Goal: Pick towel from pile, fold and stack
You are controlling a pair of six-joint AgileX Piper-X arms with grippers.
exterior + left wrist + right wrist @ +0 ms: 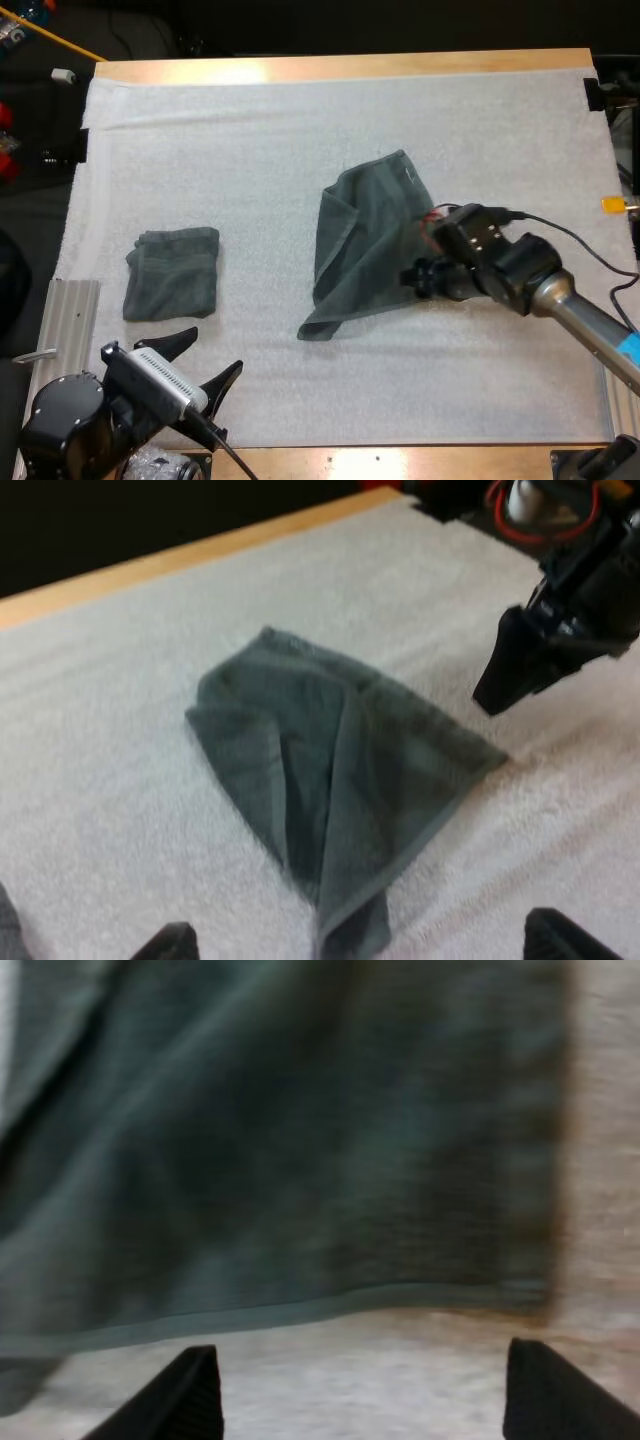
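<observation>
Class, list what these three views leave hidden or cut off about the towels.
Crumpled towel: high view, its own folds hide the underside.
Same towel, right wrist view: the frame's edges cut off most of it.
Folded towel: high view, its top layer hides how many layers lie beneath.

Grey-green spread towel [365,245] (folded towel [172,272] alike), white mat [250,130]; tan table [340,66]

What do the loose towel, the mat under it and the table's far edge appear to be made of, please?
The loose towel looks like soft matte cloth, likely terry: it creases and shows a stitched hem. The mat seems white terry cloth, given its fine pebbled surface. The table's far edge looks like pale wood with a slight sheen.
</observation>
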